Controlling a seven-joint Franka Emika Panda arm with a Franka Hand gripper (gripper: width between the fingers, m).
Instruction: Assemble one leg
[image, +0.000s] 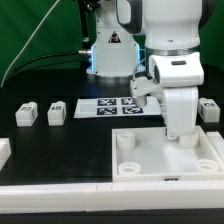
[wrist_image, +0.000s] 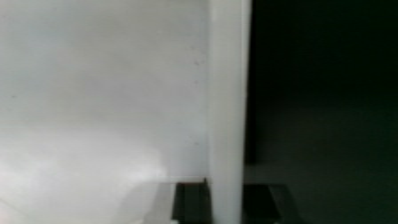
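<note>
Hand (image: 180, 132): low over the panel (image: 165, 158), at its far corner on the exterior view's right. The wrist is upright and the arm is folded above it. The hand's white body hides its fingers from the exterior view, but it is clenched on something. The wrist view shows a white face close up, a vertical edge, darkness beside it and the dark fingers closed on either side of the edge.

Panel: flat on the bench (image: 60, 150) with its sockets up, so laid, I judge, that a leg can go down into a corner from above.

Leg (image: 208, 110): loose on the bench just beside the arm, beyond the panel.

Two more legs (image: 27, 113) (image: 57, 111): side by side at the exterior view's left, well apart from the hand, tags facing the camera.

Marker board (image: 115, 107): flat between those two legs and the arm.

Block (image: 3, 152): white, cut off by the left edge, kind unclear.

No leg is seen seated in a socket.
</note>
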